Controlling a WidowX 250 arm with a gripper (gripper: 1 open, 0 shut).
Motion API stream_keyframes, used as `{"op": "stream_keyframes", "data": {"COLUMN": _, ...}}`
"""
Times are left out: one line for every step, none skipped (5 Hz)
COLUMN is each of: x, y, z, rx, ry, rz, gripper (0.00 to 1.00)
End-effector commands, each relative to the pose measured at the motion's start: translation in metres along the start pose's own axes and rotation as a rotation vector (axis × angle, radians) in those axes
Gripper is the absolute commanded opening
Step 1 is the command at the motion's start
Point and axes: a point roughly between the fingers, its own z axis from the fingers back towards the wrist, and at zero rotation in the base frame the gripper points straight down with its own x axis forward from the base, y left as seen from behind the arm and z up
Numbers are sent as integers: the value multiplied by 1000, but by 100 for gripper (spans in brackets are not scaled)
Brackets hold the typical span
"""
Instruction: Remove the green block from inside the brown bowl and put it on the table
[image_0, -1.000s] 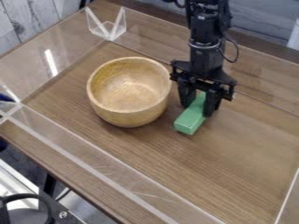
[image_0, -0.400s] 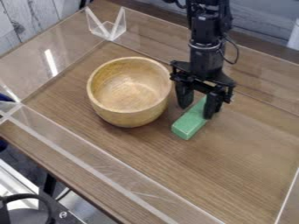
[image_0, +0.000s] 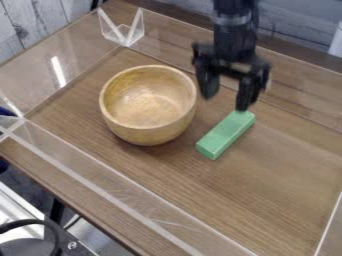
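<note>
The green block (image_0: 225, 134) lies flat on the table (image_0: 267, 190), just right of the brown bowl (image_0: 148, 103). The bowl is upright and holds nothing. My gripper (image_0: 230, 98) hangs above the block's far end, pointing straight down. Its two black fingers (image_0: 249, 93) stand apart with nothing between them, and they do not touch the block.
Low clear acrylic walls edge the table, with a clear corner piece (image_0: 123, 28) at the back left. Cables (image_0: 34, 240) lie off the table at the bottom left.
My gripper let go of the green block and rose straight up. The block now lies flat on the table beside the bowl.
</note>
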Motion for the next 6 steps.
{"op": "stream_keyframes", "data": {"x": 9, "y": 4, "z": 52, "rx": 17, "ry": -102, "rz": -10, "gripper": 100}}
{"op": "stream_keyframes", "data": {"x": 3, "y": 10, "z": 78, "rx": 26, "ry": -121, "rz": -19, "gripper": 100}}
{"op": "stream_keyframes", "data": {"x": 0, "y": 9, "z": 72, "rx": 28, "ry": -114, "rz": -35, "gripper": 100}}
{"op": "stream_keyframes", "data": {"x": -4, "y": 8, "z": 61, "rx": 25, "ry": -87, "rz": -44, "gripper": 100}}
{"op": "stream_keyframes", "data": {"x": -8, "y": 7, "z": 50, "rx": 25, "ry": -71, "rz": -59, "gripper": 100}}
{"op": "stream_keyframes", "data": {"x": -7, "y": 6, "z": 40, "rx": 27, "ry": -67, "rz": -73, "gripper": 100}}
